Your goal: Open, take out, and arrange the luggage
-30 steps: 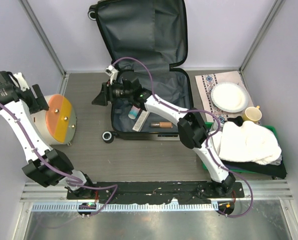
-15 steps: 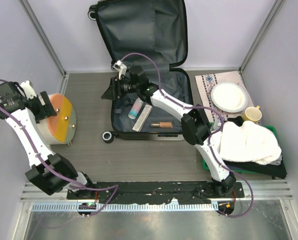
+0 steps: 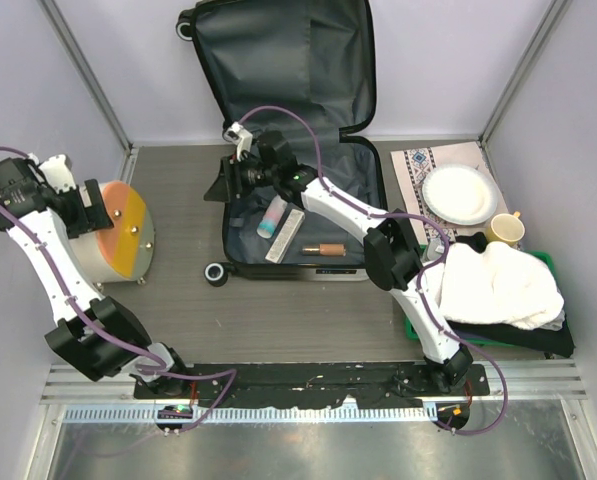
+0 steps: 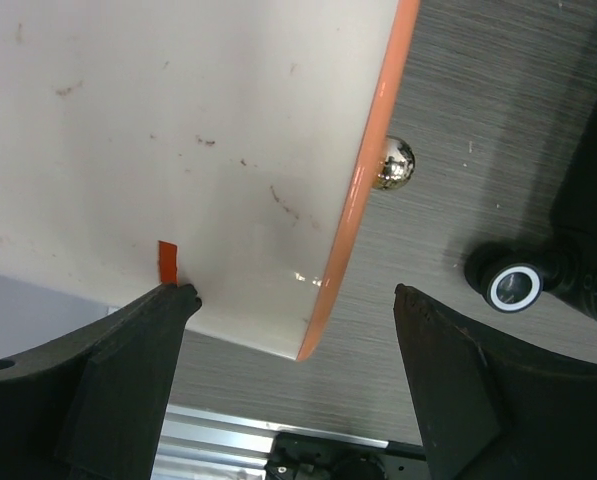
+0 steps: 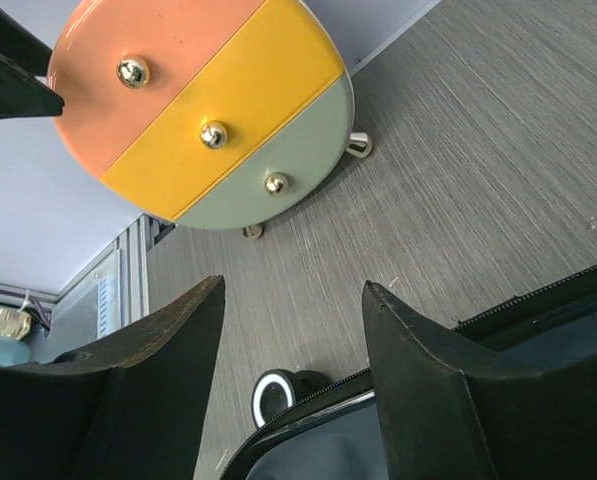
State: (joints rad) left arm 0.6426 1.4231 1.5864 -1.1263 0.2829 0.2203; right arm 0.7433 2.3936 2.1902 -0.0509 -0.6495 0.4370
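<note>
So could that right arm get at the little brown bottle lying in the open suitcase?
Probably yes. The luggage lies open with its lid propped back, and the brown bottle sits uncovered on the lining. The right end effector hangs open over the case's left edge, and nothing seems to block it.

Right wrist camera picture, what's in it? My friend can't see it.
A round bin with peach, yellow and grey-green stripes and three shiny knobs stands on the grey table. The open, empty jaws frame it, with a luggage wheel below.
</note>
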